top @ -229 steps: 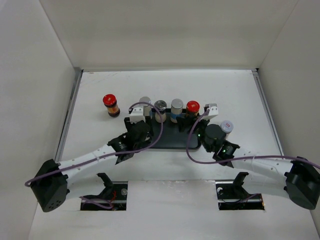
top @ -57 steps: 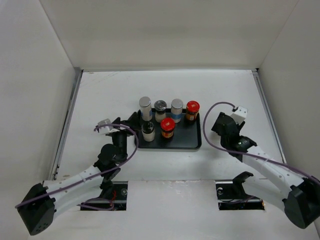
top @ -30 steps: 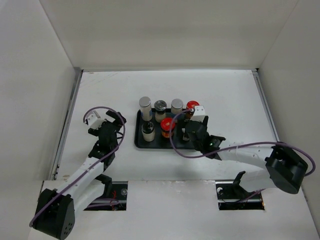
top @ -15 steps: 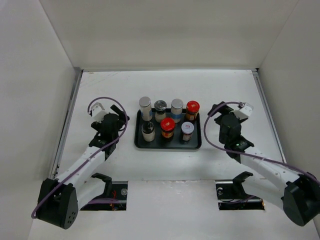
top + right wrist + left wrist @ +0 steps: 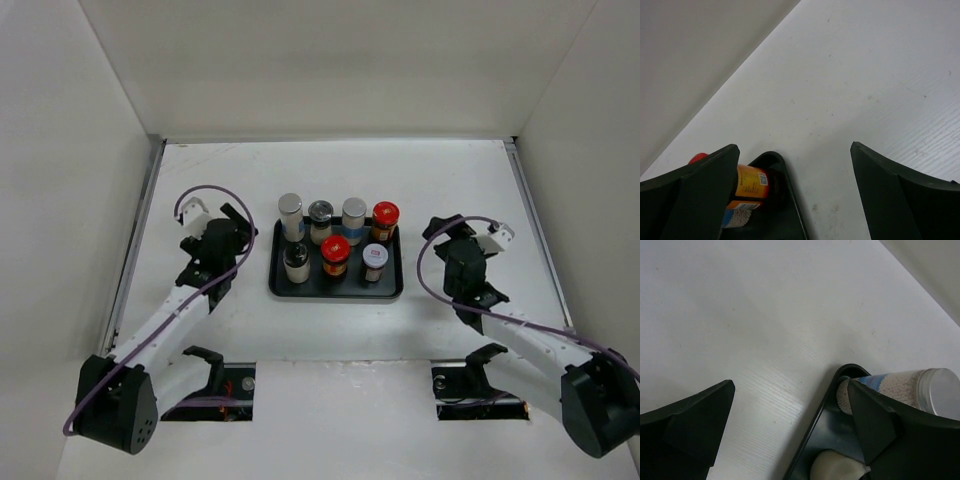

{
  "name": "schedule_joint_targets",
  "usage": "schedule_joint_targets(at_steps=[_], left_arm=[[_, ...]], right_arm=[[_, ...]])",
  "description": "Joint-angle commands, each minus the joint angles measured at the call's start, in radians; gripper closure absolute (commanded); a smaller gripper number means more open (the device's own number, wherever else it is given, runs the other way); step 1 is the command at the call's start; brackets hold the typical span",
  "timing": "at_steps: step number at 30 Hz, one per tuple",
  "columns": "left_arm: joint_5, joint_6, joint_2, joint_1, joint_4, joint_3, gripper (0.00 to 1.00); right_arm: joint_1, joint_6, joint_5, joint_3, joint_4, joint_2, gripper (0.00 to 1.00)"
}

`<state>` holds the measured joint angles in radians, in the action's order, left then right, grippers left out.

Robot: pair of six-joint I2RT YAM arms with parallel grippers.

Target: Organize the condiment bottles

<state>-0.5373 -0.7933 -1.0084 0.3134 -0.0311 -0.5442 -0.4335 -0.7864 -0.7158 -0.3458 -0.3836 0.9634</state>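
Note:
Several condiment bottles stand upright in two rows on the black tray (image 5: 336,294). The back row has a tall silver-capped shaker (image 5: 290,215), a glass grinder (image 5: 320,222), a silver-capped white shaker (image 5: 353,220) and a red-capped jar (image 5: 385,222). In front stand a grinder (image 5: 296,262), a red-capped jar (image 5: 334,256) and a small white-lidded jar (image 5: 375,262). My left gripper (image 5: 238,226) hangs open and empty just left of the tray. My right gripper (image 5: 438,228) is open and empty to the tray's right. The left wrist view shows the tray corner (image 5: 840,375) and silver-capped shaker (image 5: 905,387).
The white table (image 5: 330,175) is walled on three sides, with metal rails along its left and right edges. Purple cables loop over both arms. In the right wrist view the tray's far right corner (image 5: 785,200) and the red-capped jar (image 5: 750,185) sit beside my left finger (image 5: 695,190).
One second ago my right gripper was over the tray's front right; it has drawn back to the right, leaving the white-lidded jar there. The left gripper has moved left, away from the tray, over the last several seconds.

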Motion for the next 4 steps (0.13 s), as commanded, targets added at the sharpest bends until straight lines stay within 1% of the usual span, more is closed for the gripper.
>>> schedule_joint_targets(at_steps=[1, 4], left_arm=[[-0.01, 0.023, -0.012, 0.016, -0.004, -0.082, 0.0], [-0.041, 0.046, -0.025, 0.034, -0.013, -0.106, 0.0]], right_arm=[[-0.012, -0.028, 0.018, 0.01, -0.095, 0.014, 0.0], [-0.026, -0.021, 0.045, 0.008, -0.127, 0.04, 0.0]])
